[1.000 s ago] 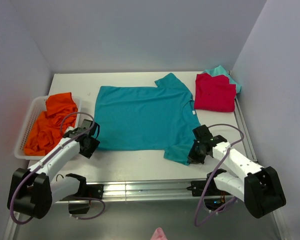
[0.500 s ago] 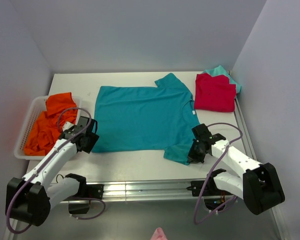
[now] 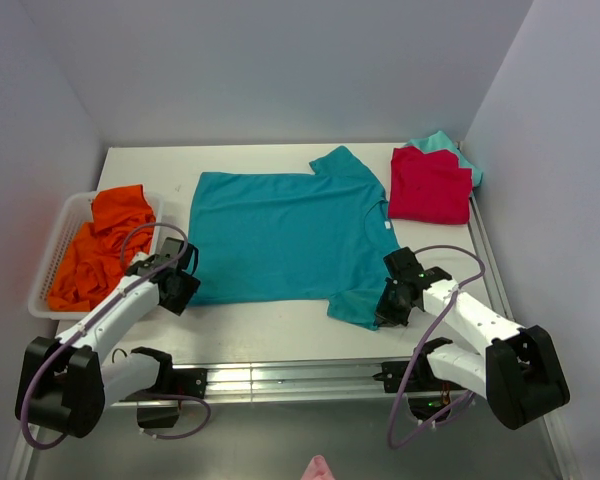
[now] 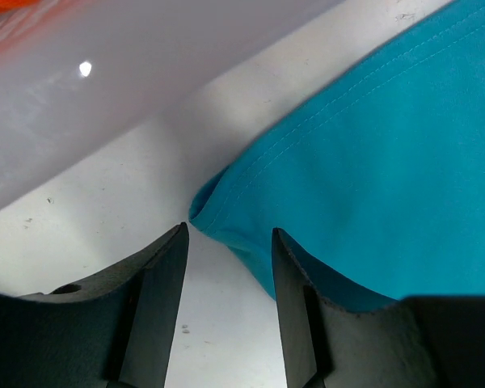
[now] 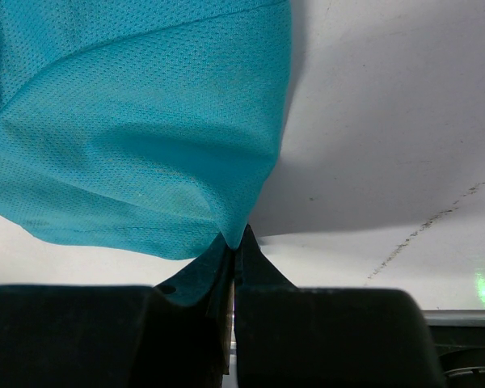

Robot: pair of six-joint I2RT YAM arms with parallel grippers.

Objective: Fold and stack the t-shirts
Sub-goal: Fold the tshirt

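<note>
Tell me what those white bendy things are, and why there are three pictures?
They are two robot arms. One picture looks down from above; the other two come from little cameras on each wrist. On the table lies a spread blue-green shirt. A folded red shirt sits on a pale teal shirt, and an orange shirt fills a basket. The right end effector pinches the blue-green shirt's sleeve. The left end effector is open at its corner, not gripping.
</note>
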